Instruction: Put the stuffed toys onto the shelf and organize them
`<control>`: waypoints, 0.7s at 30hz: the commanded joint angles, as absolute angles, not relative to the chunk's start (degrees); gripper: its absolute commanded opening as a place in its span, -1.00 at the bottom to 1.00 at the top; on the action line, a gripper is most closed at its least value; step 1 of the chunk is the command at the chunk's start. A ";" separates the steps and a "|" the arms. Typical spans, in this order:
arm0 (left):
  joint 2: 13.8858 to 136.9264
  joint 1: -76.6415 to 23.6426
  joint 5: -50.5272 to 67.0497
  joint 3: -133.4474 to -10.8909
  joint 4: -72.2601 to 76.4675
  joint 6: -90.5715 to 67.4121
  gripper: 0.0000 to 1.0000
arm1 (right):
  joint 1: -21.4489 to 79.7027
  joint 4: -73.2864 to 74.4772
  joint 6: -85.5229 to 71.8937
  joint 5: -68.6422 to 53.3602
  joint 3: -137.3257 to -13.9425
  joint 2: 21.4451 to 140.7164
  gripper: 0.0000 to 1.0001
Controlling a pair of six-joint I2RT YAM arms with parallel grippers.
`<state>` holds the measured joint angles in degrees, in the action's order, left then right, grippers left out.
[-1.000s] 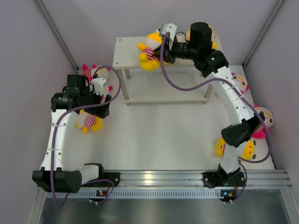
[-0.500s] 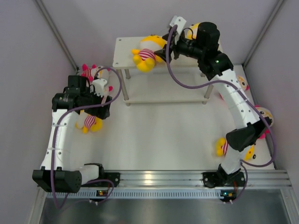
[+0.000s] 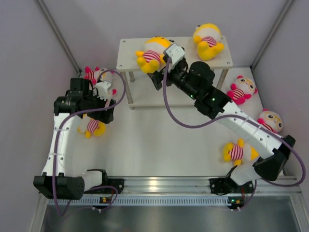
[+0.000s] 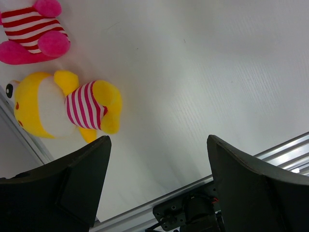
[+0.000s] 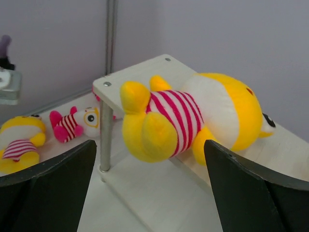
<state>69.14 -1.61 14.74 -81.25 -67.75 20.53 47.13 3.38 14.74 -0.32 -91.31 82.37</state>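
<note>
Yellow doll (image 3: pixel 150 52), lying on shelf (image 3: pixel 128 53) top board, far left, legs overhanging near edge; right gripper (image 3: pixel 157 78) just beside, fingers apart, empty; left gripper (image 4: pixel 157 145) over table, also open, empty; risk: toppling off if nudged.

Two yellow dolls (image 3: pixel 152 53) (image 3: pixel 208 41) lie on the shelf (image 3: pixel 127 58)'s top board; six other dolls (image 3: pixel 92 75) (image 3: pixel 91 127) (image 3: pixel 240 89) (image 3: pixel 270 121) (image 3: pixel 236 151) lie on the table (image 3: pixel 159 137) around it.

A yellow doll (image 5: pixel 193 121) in a striped shirt lies on its side on the shelf's (image 5: pixel 140 72) top board, its feet sticking out past the near edge. The right gripper (image 5: pixel 149 145) has its dark fingers (image 5: pixel 48 193) spread wide before it. Left of the shelf, on the table (image 5: pixel 125 203), lie a pink-limbed doll (image 5: pixel 77 123) and a second yellow doll (image 5: pixel 19 140).
</note>
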 commanded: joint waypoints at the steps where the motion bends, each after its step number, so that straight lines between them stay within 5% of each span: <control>1: 68.64 -1.41 15.73 -81.39 -68.03 20.57 0.73 | 47.55 -7.11 7.57 12.99 -89.74 82.88 0.86; 9: 68.03 -1.41 15.29 -81.21 -68.38 20.66 0.73 | 47.64 -6.69 7.65 12.84 -94.82 89.90 0.58; 12: 67.68 -1.41 15.12 -81.30 -68.55 20.83 0.73 | 47.03 -3.08 7.03 10.90 -98.25 92.19 0.33; 15: 67.50 -1.41 15.03 -81.21 -68.55 21.09 0.73 | 46.58 -2.37 6.51 10.28 -98.18 92.29 -0.18; 16: 67.41 -1.41 15.03 -81.04 -68.55 21.09 0.73 | 46.32 -2.03 5.89 9.76 -98.00 92.02 -0.52; 19: 67.41 -1.41 14.68 -80.95 -68.73 21.36 0.73 | 44.13 -0.36 5.27 6.87 -98.00 90.53 -0.79; 21: 67.32 -1.41 14.77 -80.86 -68.64 21.53 0.73 | 41.06 4.35 6.06 2.75 -99.40 89.91 -0.80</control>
<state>69.10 -1.61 14.57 -81.17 -67.79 20.73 44.73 -0.08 6.39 7.40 -95.50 92.71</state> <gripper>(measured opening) 0.867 0.139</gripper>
